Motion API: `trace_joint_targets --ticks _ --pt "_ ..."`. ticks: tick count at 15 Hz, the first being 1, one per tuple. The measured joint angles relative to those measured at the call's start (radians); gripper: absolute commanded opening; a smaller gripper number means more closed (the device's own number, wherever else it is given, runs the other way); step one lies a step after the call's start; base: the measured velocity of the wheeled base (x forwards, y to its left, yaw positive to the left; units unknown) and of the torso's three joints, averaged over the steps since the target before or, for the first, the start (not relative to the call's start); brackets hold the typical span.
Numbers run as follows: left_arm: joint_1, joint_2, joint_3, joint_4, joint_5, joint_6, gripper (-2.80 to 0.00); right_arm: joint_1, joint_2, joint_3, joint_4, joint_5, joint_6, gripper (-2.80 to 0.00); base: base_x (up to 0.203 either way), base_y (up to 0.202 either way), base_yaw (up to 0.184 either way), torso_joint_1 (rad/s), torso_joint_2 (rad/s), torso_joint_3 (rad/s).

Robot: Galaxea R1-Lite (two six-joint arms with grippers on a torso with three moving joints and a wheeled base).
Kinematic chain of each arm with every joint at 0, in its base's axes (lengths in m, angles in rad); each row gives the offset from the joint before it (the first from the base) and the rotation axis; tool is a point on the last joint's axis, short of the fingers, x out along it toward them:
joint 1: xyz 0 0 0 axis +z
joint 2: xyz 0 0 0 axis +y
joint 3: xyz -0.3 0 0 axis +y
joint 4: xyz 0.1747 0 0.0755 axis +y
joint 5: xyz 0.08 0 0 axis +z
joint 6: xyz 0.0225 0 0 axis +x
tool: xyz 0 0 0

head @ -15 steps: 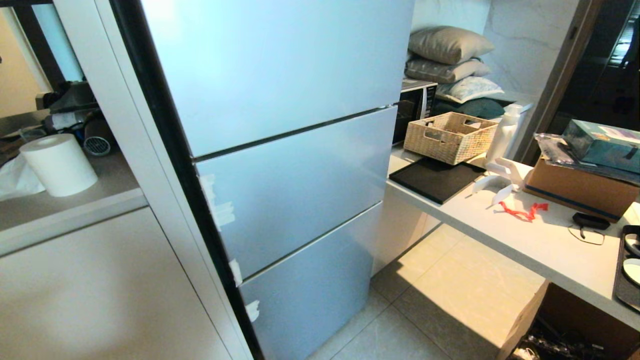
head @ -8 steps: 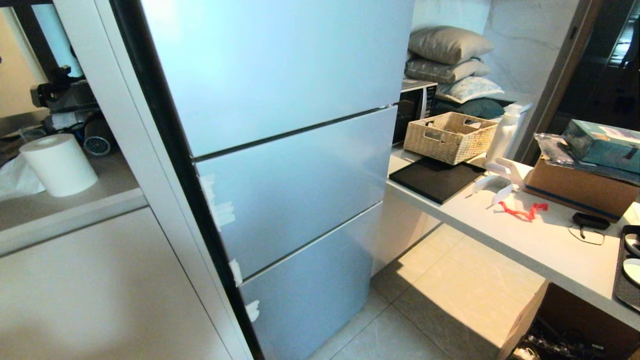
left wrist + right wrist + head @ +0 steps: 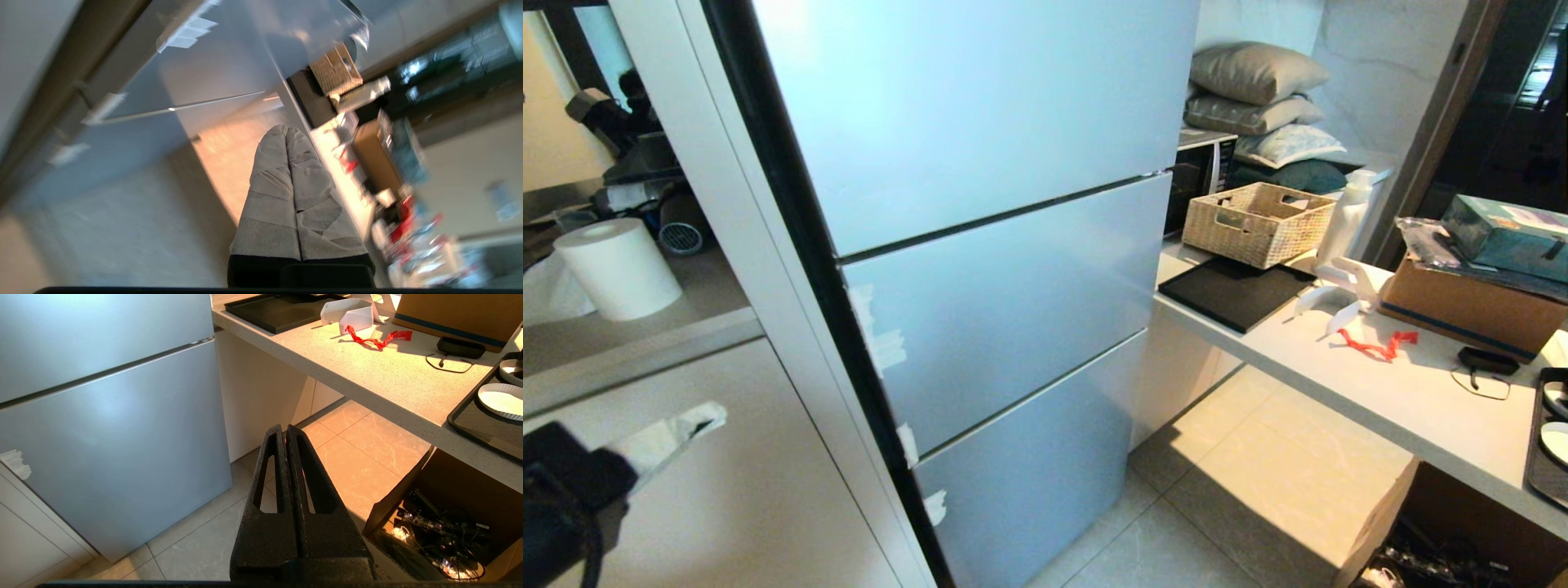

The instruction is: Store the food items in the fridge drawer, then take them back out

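Fridge (image 3: 980,204) with all doors closed, left gripper (image 3: 698,420) fingers pressed together beside it, right gripper (image 3: 284,430) fingers closed, empty.

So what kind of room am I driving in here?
Most likely a home kitchen or pantry corner: a tall fridge with closed doors, a counter beside it, and a microwave behind a wicker basket.
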Motion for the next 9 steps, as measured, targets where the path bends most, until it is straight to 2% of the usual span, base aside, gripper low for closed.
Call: trace_joint_targets --ticks 3,7,9 --pt "0.001 0.313 -0.05 -0.227 0.034 -0.092 -2.8 0.0 0.0 0.0 0.0 0.0 0.0 -2.8 0.0 0.0 0.0 0.0 0.0 0.0" --pt "0.009 0.617 -0.163 -0.496 0.156 -0.177 -2.8 0.0 0.0 0.0 0.0 0.0 0.0 -2.8 0.0 0.0 0.0 0.0 0.0 0.0" --pt "0.012 0.702 -0.211 -0.546 0.204 -0.236 -2.8 0.0 0.0 0.0 0.0 0.0 -0.001 -2.8 0.0 0.0 0.0 0.0 0.0 0.0"
